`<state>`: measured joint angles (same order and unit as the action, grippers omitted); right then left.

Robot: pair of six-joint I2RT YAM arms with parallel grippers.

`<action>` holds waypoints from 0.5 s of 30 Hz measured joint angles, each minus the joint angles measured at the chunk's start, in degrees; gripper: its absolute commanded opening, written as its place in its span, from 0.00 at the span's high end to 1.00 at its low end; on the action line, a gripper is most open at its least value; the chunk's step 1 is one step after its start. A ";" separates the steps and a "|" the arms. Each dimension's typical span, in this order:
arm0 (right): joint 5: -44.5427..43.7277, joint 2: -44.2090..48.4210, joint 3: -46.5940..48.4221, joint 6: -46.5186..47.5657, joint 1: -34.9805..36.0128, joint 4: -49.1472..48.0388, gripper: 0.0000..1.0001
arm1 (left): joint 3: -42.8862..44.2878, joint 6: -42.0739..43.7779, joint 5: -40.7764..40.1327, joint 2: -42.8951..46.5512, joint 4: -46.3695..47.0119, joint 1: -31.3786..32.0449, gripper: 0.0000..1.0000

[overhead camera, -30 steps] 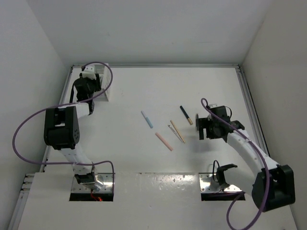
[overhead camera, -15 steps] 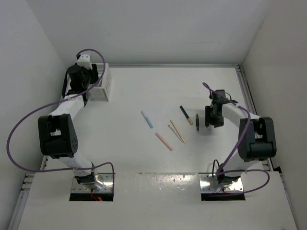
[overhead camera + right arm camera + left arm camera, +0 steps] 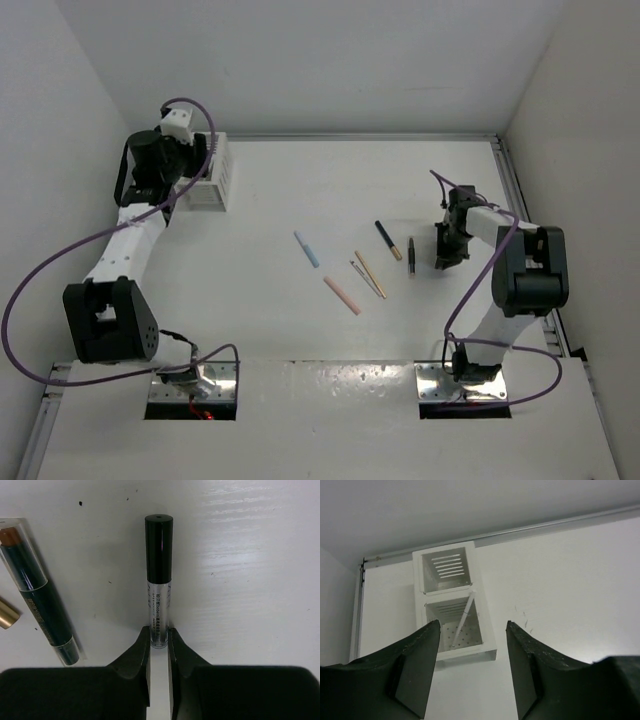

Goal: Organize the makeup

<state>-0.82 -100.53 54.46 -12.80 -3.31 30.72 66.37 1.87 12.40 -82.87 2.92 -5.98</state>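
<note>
Several makeup sticks lie mid-table: light blue (image 3: pixel 306 249), salmon pink (image 3: pixel 342 295), tan (image 3: pixel 370 273), and black with gold (image 3: pixel 388 240). A clear tube with a black cap (image 3: pixel 411 257) (image 3: pixel 159 580) lies right of them. My right gripper (image 3: pixel 159 639) (image 3: pixel 440 250) is low on the table, its fingers pressed on both sides of that tube's near end. My left gripper (image 3: pixel 472 627) (image 3: pixel 160 160) hangs open and empty near the white slatted box (image 3: pixel 490 635) (image 3: pixel 212 175). A white stick (image 3: pixel 462 620) leans inside the box's nearer compartment.
A dark tube with a clear cap (image 3: pixel 40 587) lies just left of the held tube, with a gold end (image 3: pixel 6 615) beside it. The box stands at the far left by the wall rail (image 3: pixel 545 527). The right arm's purple cable (image 3: pixel 470 300) loops near the table's right edge.
The right arm swung in and down, and its jaws closed on the black-capped tube. The left gripper drew back from the box and opened a little wider.
</note>
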 measured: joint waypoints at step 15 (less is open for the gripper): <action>9.01 28.35 -0.59 5.05 14.60 -5.88 1.00 | 3.34 26.62 3.58 6.84 -19.56 10.29 0.33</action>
<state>8.19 -72.18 53.87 -7.75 11.29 24.84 69.71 28.49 15.99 -76.03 -16.64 4.32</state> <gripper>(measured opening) 0.124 0.597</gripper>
